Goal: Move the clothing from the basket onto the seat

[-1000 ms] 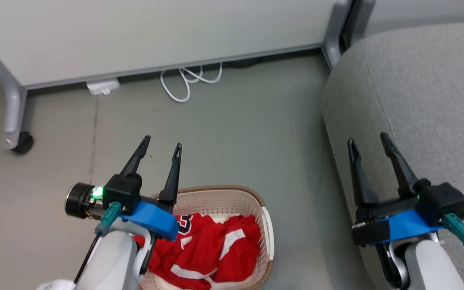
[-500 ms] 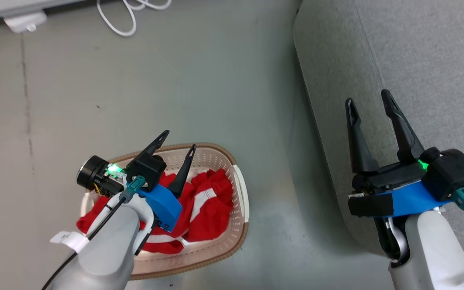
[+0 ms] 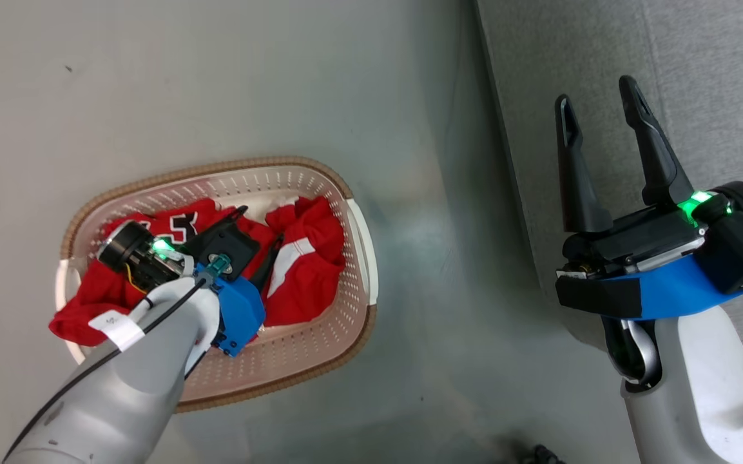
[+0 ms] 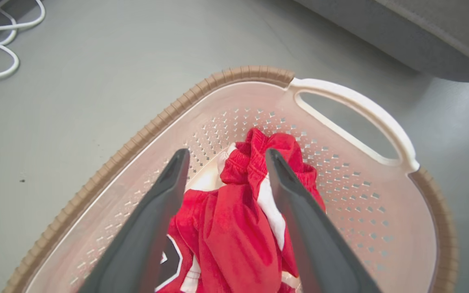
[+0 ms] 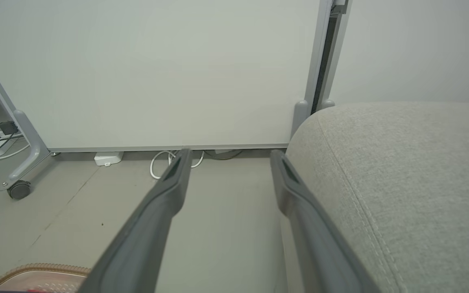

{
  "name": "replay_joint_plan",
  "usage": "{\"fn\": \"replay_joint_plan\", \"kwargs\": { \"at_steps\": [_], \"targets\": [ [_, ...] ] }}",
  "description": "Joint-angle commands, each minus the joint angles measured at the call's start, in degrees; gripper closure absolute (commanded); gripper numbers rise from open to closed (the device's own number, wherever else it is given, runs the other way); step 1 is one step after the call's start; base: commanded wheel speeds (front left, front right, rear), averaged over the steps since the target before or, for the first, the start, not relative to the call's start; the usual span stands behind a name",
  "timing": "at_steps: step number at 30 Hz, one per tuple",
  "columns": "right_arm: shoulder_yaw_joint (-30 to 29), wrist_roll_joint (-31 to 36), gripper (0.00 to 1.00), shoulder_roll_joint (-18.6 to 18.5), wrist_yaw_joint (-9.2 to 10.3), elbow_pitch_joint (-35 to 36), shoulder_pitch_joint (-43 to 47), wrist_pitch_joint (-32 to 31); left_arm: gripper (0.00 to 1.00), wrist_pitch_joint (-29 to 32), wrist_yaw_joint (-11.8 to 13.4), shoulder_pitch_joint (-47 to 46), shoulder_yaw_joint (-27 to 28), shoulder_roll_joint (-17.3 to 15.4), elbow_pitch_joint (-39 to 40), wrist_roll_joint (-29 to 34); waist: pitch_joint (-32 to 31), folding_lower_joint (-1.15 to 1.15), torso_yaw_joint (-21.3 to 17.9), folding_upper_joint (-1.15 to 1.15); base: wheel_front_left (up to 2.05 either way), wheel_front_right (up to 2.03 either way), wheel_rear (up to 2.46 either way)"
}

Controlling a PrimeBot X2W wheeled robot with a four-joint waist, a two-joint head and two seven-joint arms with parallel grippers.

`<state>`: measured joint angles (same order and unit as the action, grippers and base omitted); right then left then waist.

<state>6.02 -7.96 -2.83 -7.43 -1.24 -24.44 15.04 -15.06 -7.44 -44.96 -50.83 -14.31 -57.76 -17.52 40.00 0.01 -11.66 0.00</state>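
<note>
In the head view, the left claw [image 3: 260,225] is dipping into the basket [image 3: 216,166]. A second ago it was hanging above the far rim, pointing out over the floor [image 3: 216,77]. Its fingers are standing spread, with their tips down among the clothing [image 3: 303,270], which is lying bunched inside the basket with the black-and-white number showing by the claw's wrist. The whole picture has tilted downward since then, so the basket is sitting higher in it; that is the camera's shift, not the basket's. The right claw [image 3: 595,90] is staying spread, pinching nothing, over the edge of the seat [image 3: 700,64].

In the left wrist view, the two dark fingers are flanking a raised fold of red fabric with white trim without closing on it. The white handle [image 4: 352,101] is lying beyond them, and a corner of the seat is showing past it.

In the right wrist view, the spread fingers are pointing across the floor towards a pale wall panel [image 5: 157,73] and a white cable [image 5: 169,160]. The seat is rising to their right, and a bit of the brown basket rim is peeking in at the lower left.
</note>
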Motion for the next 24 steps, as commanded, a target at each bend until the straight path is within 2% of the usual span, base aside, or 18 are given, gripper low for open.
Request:
{"fn": "replay_joint_plan", "kwargs": {
  "at_steps": [1, 11, 24],
  "targets": [
    [0.05, 0.37, 0.0, -0.1, -0.11, 0.48, -1.13, 0.22, 0.0, -0.15, -0.01, -1.96, -1.32, -0.48, -0.96, -0.81, 3.32, -0.01, -0.68, 0.0, 0.0, 0.0, 0.0],
    [-0.05, -0.88, 0.0, -0.11, -0.1, 3.6, -2.88, 0.23, 0.0, 0.75, -0.01, -8.17, -11.67, -2.71, -6.64, -5.64, 10.98, -0.01, -2.2, 0.0, 0.0, 0.0, 0.0],
    [0.31, -2.55, 0.0, -0.11, -0.07, 7.09, -3.15, 0.22, 0.0, 4.22, -0.02, -11.34, -19.36, -5.29, -8.67, -13.18, 15.99, -0.01, -4.52, 0.0, 0.0, 0.0, 0.0]
  ]
}}
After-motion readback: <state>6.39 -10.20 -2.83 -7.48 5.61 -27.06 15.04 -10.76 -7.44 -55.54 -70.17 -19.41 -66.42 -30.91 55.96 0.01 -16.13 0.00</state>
